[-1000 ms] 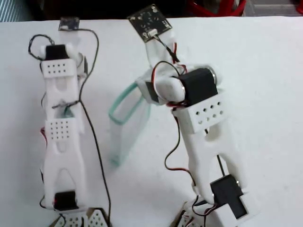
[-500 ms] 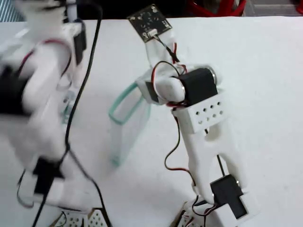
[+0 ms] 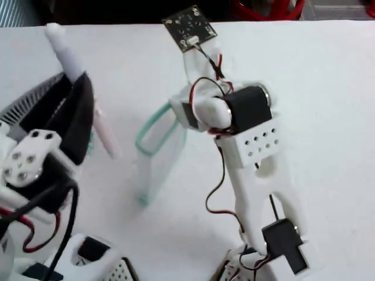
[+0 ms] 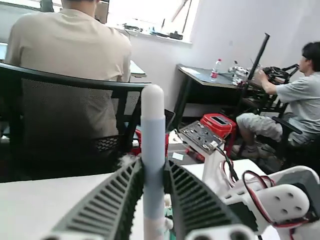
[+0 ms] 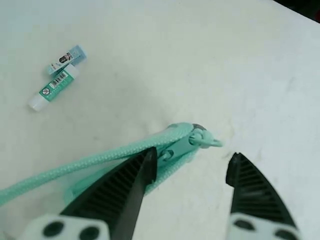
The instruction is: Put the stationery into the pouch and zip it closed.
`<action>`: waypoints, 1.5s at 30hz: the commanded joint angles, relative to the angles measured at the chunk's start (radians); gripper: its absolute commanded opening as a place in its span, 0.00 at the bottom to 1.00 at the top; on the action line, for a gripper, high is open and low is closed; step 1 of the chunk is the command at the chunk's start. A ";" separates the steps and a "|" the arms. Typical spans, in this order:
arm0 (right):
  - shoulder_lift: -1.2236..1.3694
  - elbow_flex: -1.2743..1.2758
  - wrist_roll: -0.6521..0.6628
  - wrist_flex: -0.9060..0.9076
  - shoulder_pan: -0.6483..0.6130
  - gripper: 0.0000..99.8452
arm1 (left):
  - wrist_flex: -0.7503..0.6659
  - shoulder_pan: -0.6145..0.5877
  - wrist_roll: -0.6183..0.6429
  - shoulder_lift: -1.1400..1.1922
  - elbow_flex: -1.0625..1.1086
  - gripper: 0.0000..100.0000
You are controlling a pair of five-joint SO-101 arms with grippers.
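With the left gripper clamped on the pen, I needed to lower it squarely into the open pouch on the table, its zipper end between the right gripper's wide jaws.

The left pincer sits high, clamped on a pen; the right pincer hangs low, jaws spread.

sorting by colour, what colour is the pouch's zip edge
Mint green zip edge, clearest in the right wrist view.
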 commanded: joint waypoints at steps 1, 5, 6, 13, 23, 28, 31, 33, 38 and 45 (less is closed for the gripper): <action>-0.036 0.031 -0.009 0.016 -0.002 0.24 | -0.072 0.061 0.014 -0.074 0.110 0.02; -0.051 0.104 -0.009 -0.027 -0.041 0.24 | -0.124 0.077 0.008 -0.222 0.278 0.02; -0.051 0.123 -0.009 -0.048 -0.053 0.24 | -0.150 0.071 -0.006 -0.272 0.324 0.02; -0.058 0.164 -0.008 -0.087 -0.084 0.24 | -0.508 0.101 -0.044 -0.587 0.984 0.02; -0.059 0.166 -0.003 -0.064 -0.081 0.24 | -1.209 0.136 -0.034 -1.030 1.840 0.02; -0.059 0.166 -0.002 -0.064 -0.082 0.24 | -1.292 0.136 -0.106 -1.015 1.921 0.02; -0.059 0.166 -0.002 -0.065 -0.085 0.24 | -1.292 0.134 -0.166 -1.015 1.923 0.02; -0.059 0.166 -0.002 -0.065 -0.085 0.24 | -1.287 0.117 -0.203 -1.015 1.930 0.02; -0.059 0.166 -0.002 -0.064 -0.081 0.24 | -1.258 0.079 -0.198 -1.017 1.973 0.02; -0.059 0.166 -0.002 -0.064 -0.079 0.24 | -1.115 0.079 -0.152 -1.017 1.929 0.02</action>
